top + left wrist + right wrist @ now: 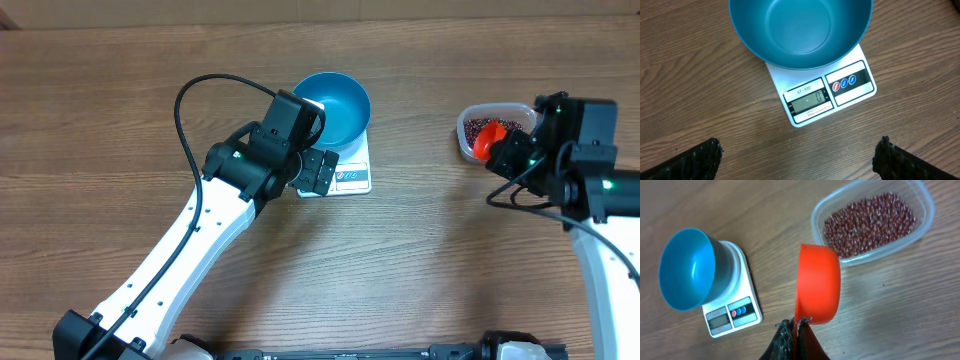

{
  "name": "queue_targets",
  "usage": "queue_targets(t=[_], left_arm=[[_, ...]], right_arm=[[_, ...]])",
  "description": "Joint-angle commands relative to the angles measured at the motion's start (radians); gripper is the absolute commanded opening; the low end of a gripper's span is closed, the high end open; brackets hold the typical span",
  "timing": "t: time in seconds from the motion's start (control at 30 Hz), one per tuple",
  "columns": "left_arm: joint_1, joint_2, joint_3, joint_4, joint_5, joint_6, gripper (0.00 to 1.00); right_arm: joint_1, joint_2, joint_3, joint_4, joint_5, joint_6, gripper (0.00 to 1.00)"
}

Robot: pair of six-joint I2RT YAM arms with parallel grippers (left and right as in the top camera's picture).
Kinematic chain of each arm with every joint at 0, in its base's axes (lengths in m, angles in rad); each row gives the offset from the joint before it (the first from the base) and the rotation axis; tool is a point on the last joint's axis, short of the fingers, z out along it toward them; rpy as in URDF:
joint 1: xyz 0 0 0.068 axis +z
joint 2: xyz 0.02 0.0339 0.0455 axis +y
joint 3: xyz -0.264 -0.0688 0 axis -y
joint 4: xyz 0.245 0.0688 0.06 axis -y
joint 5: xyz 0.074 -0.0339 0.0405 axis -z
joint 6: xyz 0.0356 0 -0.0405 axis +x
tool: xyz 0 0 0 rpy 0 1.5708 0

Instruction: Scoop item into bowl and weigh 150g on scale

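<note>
Jaws of the left gripper (799, 152) stand spread as wide as they go, holding nothing; its two dark fingertips (696, 161) show only at the lower corners of the left wrist view, with bare wood between them. Jaws of the right gripper (796, 330) are pinched tight together on the edge of an orange scoop (817, 282), which hangs tipped on its side. Whether it carries anything inside cannot be told.

On the wooden tabletop (100, 120), the left arm reaches in from the near left corner toward the middle. Its gripper hovers well above the near left corner of the scale (352, 176), apart from it. The scale lies flat about midway across, closer to the far edge than to the near one. Its display panel faces the near side and reads zero.

The bowl (338, 106) sits upright on the far part of the scale, overhanging it on the far side and leaving the display strip uncovered. Its blue inside is bare.

Off toward the right edge, well apart from the scale, stands a clear plastic tub (472, 119). The beans (870, 224) lie in it as a loose red-brown layer. From overhead the scoop sits over the tub's near side.
</note>
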Motion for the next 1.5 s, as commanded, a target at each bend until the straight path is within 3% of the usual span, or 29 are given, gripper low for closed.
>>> queue_targets(t=[0.0,0.27,0.6,0.8,0.93,1.0,1.17,1.3,1.47], left_arm=[[0.003,0.008,0.016,0.004,0.008,-0.003,0.99],[0.003,0.008,0.016,0.004,0.008,-0.003,1.0],[0.003,0.008,0.016,0.011,0.013,-0.005,1.0],[0.054,-0.002,0.016,0.017,0.028,0.131,1.0],[0.238,-0.069,0.0,0.031,0.311,0.297,0.99],[0.326,-0.124,-0.055,0.068,0.407,0.341,1.0],[0.436,-0.353,-0.359,0.241,0.443,0.316,1.0],[0.416,-0.527,-0.589,0.341,0.502,0.266,1.0],[0.305,-0.463,-0.641,0.339,0.454,0.25,1.0]], right_arm=[[-0.032,0.079,0.142,-0.033,0.0,-0.034,0.03],[-0.138,0.341,0.478,-0.233,-0.015,-0.163,0.03],[-0.192,0.374,0.487,-0.202,-0.015,-0.166,0.04],[-0.192,0.374,0.487,-0.205,-0.015,-0.166,0.04],[-0.192,0.374,0.487,-0.21,-0.015,-0.166,0.03],[-0.192,0.374,0.487,-0.209,-0.015,-0.166,0.04],[-0.192,0.374,0.487,-0.209,-0.015,-0.165,0.04],[-0.192,0.374,0.487,-0.21,-0.015,-0.164,0.04],[-0.192,0.374,0.487,-0.218,-0.015,-0.164,0.04]])
